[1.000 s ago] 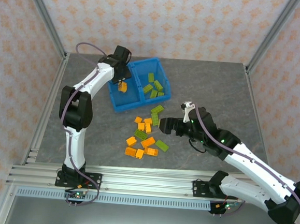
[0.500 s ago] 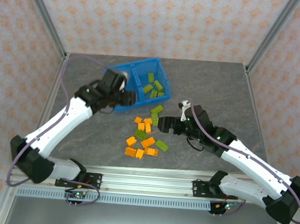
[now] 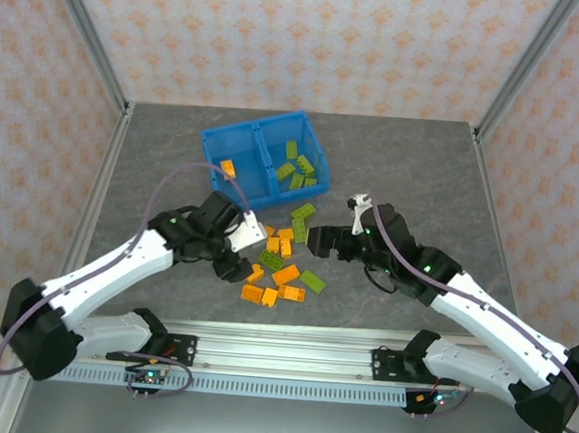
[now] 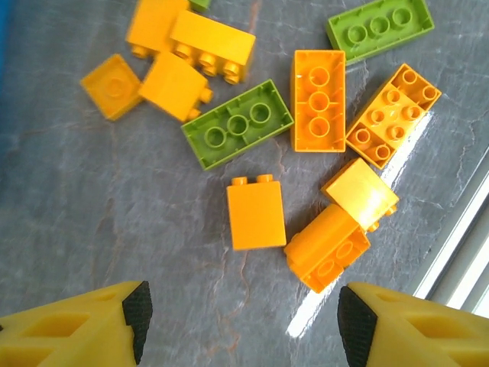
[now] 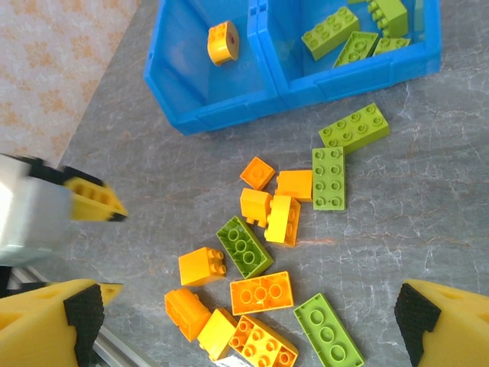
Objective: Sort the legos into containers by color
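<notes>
While most legos lie loose on the grey surface just in front of the blue bin, one orange brick sits in its left compartment and green bricks in the right. Left gripper: jaws apart, empty, over orange pieces. Right gripper: wide apart, empty, above the pile.

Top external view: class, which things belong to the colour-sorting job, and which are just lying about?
Job: orange legos, green legos, blue bin with two compartments, left gripper, right gripper, both open.
Just there: grey table, patterned walls, metal rail at the near edge.
</notes>
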Motion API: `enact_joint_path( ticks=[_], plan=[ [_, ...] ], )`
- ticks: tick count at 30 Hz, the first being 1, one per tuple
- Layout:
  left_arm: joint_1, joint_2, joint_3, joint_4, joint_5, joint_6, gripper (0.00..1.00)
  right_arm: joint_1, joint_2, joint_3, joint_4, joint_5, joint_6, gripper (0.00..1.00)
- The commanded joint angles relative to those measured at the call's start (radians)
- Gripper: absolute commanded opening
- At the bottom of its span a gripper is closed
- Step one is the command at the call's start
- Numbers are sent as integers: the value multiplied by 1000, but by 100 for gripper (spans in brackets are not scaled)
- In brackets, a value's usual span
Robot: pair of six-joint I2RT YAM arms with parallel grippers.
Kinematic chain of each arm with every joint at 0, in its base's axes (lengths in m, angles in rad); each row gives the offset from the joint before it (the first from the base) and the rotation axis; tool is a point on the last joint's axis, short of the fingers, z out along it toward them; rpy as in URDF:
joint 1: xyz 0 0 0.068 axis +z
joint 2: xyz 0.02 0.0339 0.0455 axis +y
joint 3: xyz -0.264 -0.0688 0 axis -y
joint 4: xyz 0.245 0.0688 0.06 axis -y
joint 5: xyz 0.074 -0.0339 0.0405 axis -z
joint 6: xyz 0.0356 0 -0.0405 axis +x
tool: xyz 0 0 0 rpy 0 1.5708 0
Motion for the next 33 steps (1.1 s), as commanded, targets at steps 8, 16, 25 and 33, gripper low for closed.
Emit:
enact_joint_path(
  ticks=[8,16,25,33],
  plan=[
    [-33,224,-7,110,35,-29,76,4,-60,-26,-20,55,25,99],
    [-57,327,7,133,-95,-63,71,4,-48,-38,-26,-154,-66,99],
    [-58,387,29,136,-89,-67,46,4,8,-42,-126,-281,-105,99],
    [-58,424,55,109,-51,-51,29,4,3,-69,-74,-249,-63,100]
  ],
)
